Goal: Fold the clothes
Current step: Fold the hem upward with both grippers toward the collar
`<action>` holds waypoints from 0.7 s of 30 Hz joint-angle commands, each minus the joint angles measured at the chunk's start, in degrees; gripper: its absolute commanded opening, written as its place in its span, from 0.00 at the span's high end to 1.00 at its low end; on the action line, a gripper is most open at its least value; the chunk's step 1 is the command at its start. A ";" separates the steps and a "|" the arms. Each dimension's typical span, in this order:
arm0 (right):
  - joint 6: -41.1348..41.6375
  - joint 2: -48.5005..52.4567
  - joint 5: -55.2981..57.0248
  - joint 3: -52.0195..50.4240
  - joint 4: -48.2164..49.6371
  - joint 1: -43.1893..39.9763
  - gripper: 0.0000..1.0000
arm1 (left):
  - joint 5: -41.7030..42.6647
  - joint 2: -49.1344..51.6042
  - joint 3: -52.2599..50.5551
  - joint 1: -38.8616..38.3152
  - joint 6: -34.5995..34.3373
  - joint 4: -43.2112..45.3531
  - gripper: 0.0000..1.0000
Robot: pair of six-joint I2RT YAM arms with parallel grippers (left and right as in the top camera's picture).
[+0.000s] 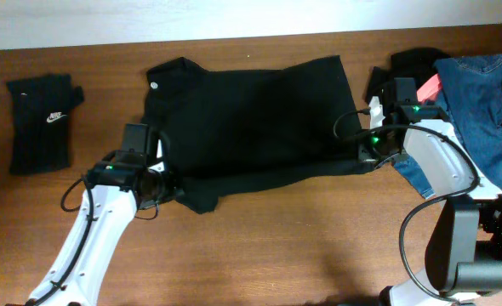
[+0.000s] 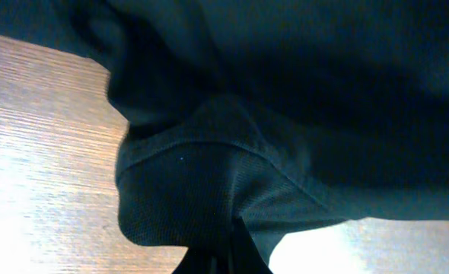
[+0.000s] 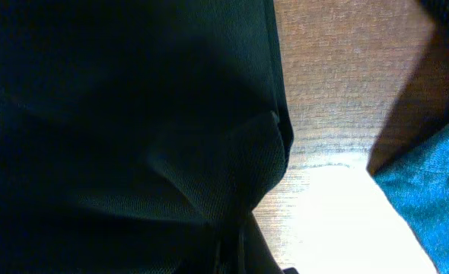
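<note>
The large black short-sleeved fabric shirt (image 1: pixel 251 119) lies spread across the wooden table (image 1: pixel 276 255), near edge rumpled. Left gripper (image 1: pixel 168 182) jaws clamped on its near-left corner; right gripper (image 1: pixel 367 155) jaws clamped on its near-right hem. Risk: shallow pinches slip, or uneven pull skews the fold; adjacent blue denim garment (image 1: pixel 489 102) may snag

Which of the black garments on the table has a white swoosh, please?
The small folded garment, alone at the far left; the large middle shirt shows only a round logo.
</note>
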 commanded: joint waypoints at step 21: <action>0.72 0.94 -2.69 1.01 5.01 -0.04 0.96 | 5.44 0.37 1.33 4.70 -0.04 9.16 0.99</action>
